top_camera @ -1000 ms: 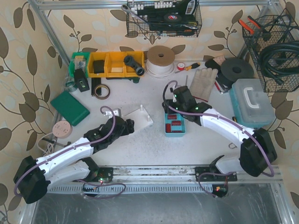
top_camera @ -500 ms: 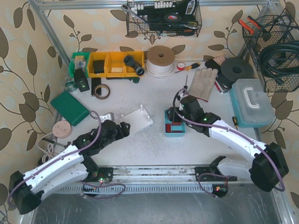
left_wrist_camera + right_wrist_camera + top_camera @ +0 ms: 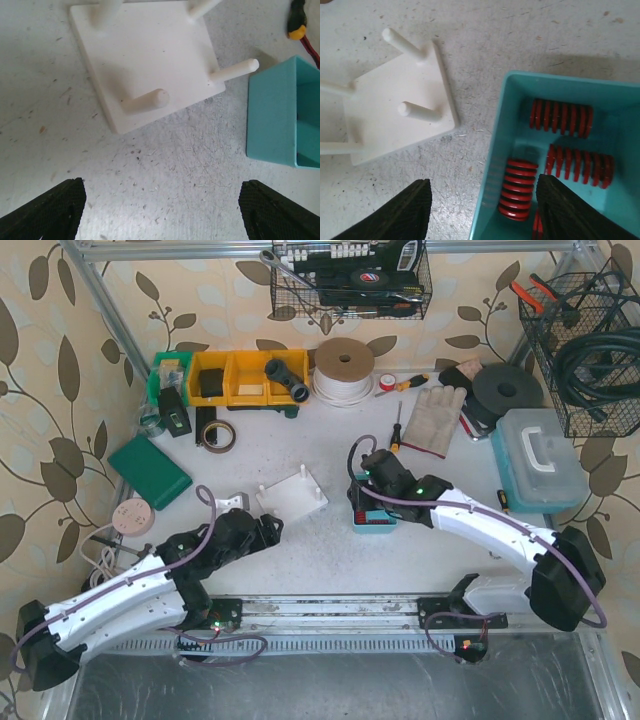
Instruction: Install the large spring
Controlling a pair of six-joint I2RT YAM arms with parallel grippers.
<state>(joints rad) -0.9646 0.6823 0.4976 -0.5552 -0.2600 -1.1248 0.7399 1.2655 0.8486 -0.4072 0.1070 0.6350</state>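
Two end effectors are hanging with fingers spread wide, gripping nothing. The right end effector is hovering over the left rim of the teal tray. A thick red spring is lying inside the tray between its fingers, and two slimmer springs are resting at 1 o'clock. The left end effector is hovering above the bare tabletop. The white peg base is sitting at its 12 o'clock and the tray at 2 o'clock.
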